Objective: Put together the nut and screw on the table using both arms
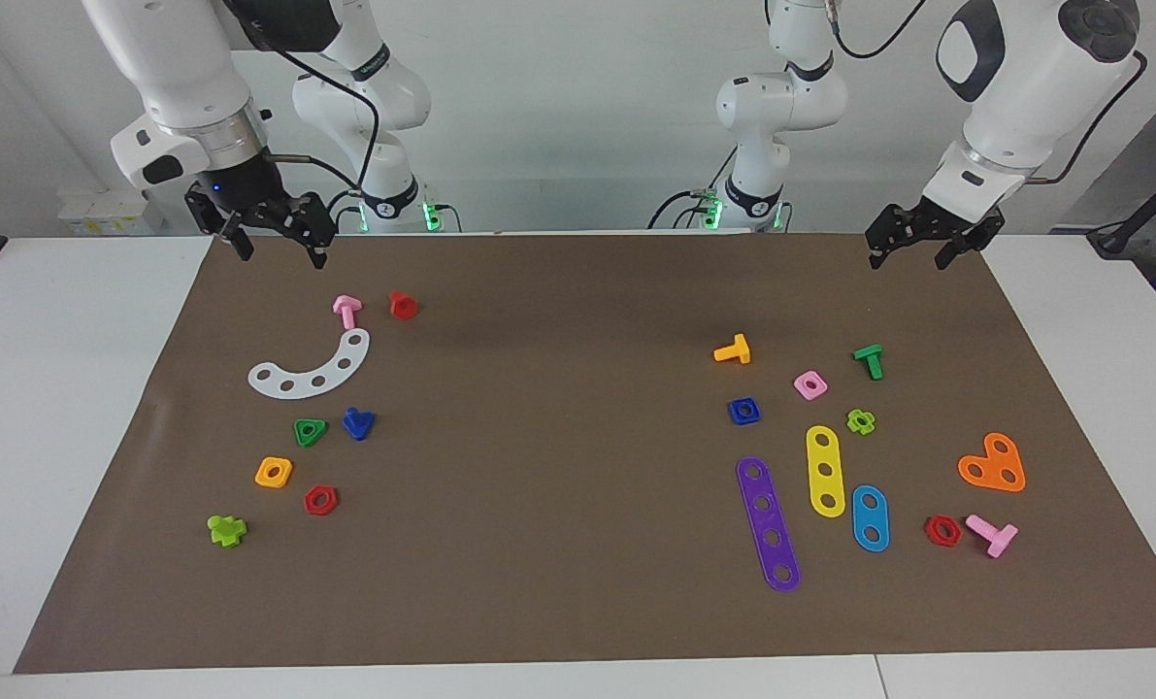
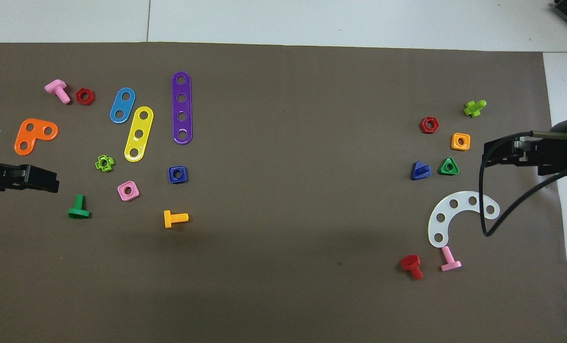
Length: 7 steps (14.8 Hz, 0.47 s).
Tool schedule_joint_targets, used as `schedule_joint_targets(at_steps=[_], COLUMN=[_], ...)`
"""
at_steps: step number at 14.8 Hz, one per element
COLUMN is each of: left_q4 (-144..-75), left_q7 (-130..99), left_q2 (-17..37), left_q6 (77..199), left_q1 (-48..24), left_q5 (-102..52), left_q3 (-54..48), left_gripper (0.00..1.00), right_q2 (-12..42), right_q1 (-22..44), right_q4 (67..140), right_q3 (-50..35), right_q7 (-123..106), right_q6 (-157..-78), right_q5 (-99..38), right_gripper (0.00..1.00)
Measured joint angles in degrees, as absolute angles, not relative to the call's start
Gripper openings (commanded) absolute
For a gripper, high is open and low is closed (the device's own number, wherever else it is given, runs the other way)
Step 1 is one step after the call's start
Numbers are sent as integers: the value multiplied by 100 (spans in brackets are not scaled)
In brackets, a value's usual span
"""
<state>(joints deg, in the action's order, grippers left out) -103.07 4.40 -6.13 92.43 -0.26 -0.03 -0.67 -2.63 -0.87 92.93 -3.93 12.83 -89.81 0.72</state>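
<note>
The blue square nut lies flat on the brown mat toward the left arm's end; it also shows in the overhead view. The blue screw lies toward the right arm's end, beside a green triangular nut; the overhead view shows the screw too. My left gripper hangs open and empty in the air over the mat at its own end. My right gripper hangs open and empty over the mat at its own end. Both are well apart from the nut and screw.
Near the nut lie a pink square nut, an orange bolt, a green T-bolt and purple, yellow and blue strips. Near the screw lie a white curved strip, an orange square nut and a red hex nut.
</note>
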Motion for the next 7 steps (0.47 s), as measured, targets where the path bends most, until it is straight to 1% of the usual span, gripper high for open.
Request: schedule_joint_targets(at_steps=[5,7], left_q4=[-10332,-10425], left_q7=[440,439], left_q2=[-621,-624], left_q6=[9257,9315], left_q1=[-38,-80], left_q5=[-7,-11], left_q3=[-89,-114], left_gripper=[99,95], right_q2=[-270,-279], right_q1=[-90,-92], right_q4=[9294,9294], right_q3=[-392,-390], right_q7=[1283,1283], right_q6=[-8981,-8981], right_q5=[72,72], right_gripper=[100,100])
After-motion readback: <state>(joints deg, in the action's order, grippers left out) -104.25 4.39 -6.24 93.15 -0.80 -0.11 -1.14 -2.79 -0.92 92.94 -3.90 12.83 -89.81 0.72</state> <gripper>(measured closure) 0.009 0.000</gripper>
